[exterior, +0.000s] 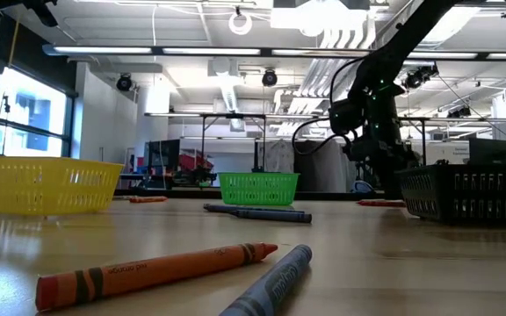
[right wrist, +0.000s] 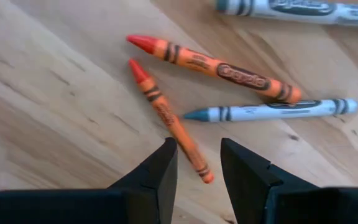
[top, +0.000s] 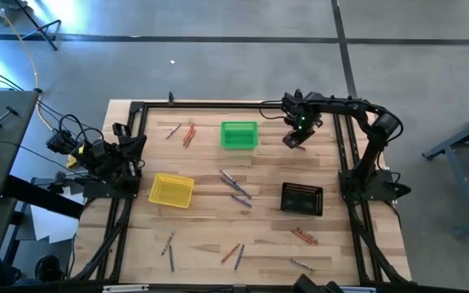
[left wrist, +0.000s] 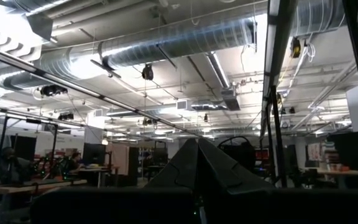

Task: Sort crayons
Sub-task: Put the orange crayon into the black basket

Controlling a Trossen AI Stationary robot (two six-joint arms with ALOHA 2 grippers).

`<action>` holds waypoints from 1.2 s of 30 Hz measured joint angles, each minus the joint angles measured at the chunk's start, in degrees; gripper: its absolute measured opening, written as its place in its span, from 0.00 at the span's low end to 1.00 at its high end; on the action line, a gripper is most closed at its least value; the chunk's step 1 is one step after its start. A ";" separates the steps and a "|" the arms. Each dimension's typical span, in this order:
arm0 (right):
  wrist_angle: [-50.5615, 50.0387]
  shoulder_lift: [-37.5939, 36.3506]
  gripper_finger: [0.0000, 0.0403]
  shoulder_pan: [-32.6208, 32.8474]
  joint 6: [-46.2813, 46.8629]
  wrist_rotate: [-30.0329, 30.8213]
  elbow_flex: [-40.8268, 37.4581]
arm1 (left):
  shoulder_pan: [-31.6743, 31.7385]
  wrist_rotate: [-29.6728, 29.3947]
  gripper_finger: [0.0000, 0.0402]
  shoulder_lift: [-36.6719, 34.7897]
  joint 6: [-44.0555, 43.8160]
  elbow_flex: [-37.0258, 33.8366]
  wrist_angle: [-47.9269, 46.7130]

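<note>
Right gripper (right wrist: 196, 171) open, fingers parted over an orange crayon (right wrist: 166, 116), second orange crayon (right wrist: 216, 67) and blue-grey crayon (right wrist: 272, 111) just beside; top grey crayon (right wrist: 297, 9) cut off. Left gripper (top: 129, 150) parked at left table (top: 210, 244) edge, fingers hidden, cannot tell. More crayons scattered between green basket (top: 238, 134), yellow basket (top: 172, 190), black basket (top: 302, 198).

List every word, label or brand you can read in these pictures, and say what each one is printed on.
"Crayola": on the wrapper of the upper orange crayon, right wrist view.
Lower orange crayon: wrapper print too blurred to read.
Blue-grey crayon and the grey crayon at the frame edge: print blurred, unreadable.
Low view: the near orange crayon and blue-grey crayon beside it show print too blurred to read.
Nothing else legible.
</note>
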 joint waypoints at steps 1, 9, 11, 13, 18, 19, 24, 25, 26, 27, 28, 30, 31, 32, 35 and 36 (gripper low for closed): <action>0.17 -0.02 0.29 0.16 0.00 -0.01 0.00 | 0.00 0.00 0.01 0.00 0.24 0.01 0.00; 0.32 -0.02 0.29 1.23 0.02 -0.08 0.00 | 0.00 -0.02 0.01 0.00 2.31 0.02 0.00; 0.32 -0.02 0.29 1.20 0.02 -0.12 0.00 | 0.00 -0.02 0.01 0.01 2.34 0.02 0.00; 0.32 -0.02 0.29 1.20 0.02 -0.11 0.00 | 0.00 -0.02 0.01 0.01 2.34 0.03 0.02; 0.32 -0.02 0.29 1.20 0.26 0.38 0.00 | 0.00 -0.02 0.01 0.01 2.34 0.07 0.05; 0.37 -0.02 0.29 1.20 0.35 0.42 -0.05 | 0.00 0.00 0.01 0.02 2.36 0.07 0.05; 3.30 -0.04 0.29 1.20 1.07 0.29 -3.97 | 0.00 0.00 0.01 0.00 2.36 0.07 0.08; 3.93 -0.08 0.29 1.20 1.09 0.43 -4.98 | 0.00 0.00 0.01 0.01 2.36 0.07 0.07; 4.71 -0.40 0.29 1.20 1.31 0.33 -5.86 | 0.00 0.00 0.01 0.00 2.36 0.07 0.07; 5.40 -0.45 0.29 1.18 1.62 0.37 -6.74 | 0.00 0.00 0.01 0.01 2.36 0.07 0.07; 5.90 -0.48 0.29 1.14 1.72 0.29 -7.58 | 0.00 0.00 0.01 0.00 2.36 0.07 0.09; 6.85 -0.58 0.29 1.14 1.73 0.27 -8.54 | 0.00 0.02 0.01 0.00 2.36 0.07 0.14; 7.18 -0.60 0.29 1.14 1.73 0.31 -8.71 | 0.00 0.16 0.01 0.00 2.36 0.07 0.19; 7.18 -0.61 0.29 1.14 1.73 0.31 -8.76 | 0.00 0.42 0.01 0.00 2.38 0.07 0.21; 7.85 -0.61 0.28 1.18 1.75 0.39 -8.81 | 0.00 1.74 0.01 0.00 2.38 0.07 0.24; 7.96 -0.61 0.26 1.18 1.84 0.47 -8.83 | 0.00 2.11 0.01 0.01 2.40 0.07 0.24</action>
